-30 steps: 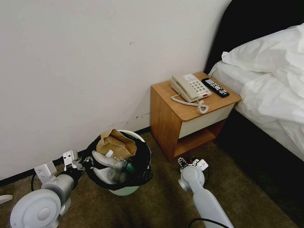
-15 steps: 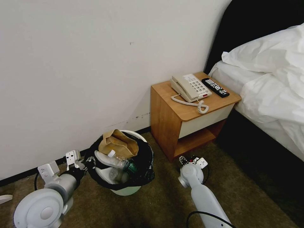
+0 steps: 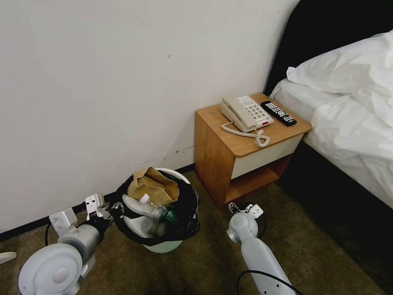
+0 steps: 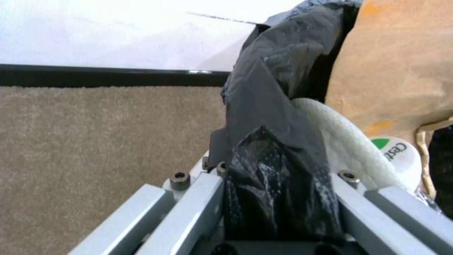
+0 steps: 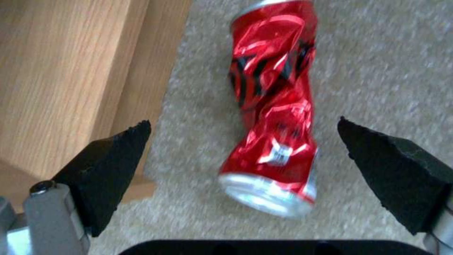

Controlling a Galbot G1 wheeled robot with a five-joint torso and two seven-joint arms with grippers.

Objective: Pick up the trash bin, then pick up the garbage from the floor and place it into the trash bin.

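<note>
Head view: the small round white trash bin [image 3: 163, 246], lined with crinkly black plastic, stands on the carpet by the wall, holding a brown paper bag [image 3: 152, 185].

Left wrist view: the left gripper [image 4: 278, 198] pinches the bin's rim.

Right wrist view: the right gripper [image 5: 243, 136] hangs wide apart around a crushed red can [image 5: 271, 106] beside the wooden nightstand [image 5: 61, 78].

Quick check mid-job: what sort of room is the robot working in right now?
Probably a hotel bedroom: a bed with white linen, a wooden nightstand holding a corded telephone and a remote control, and carpet underfoot.
</note>
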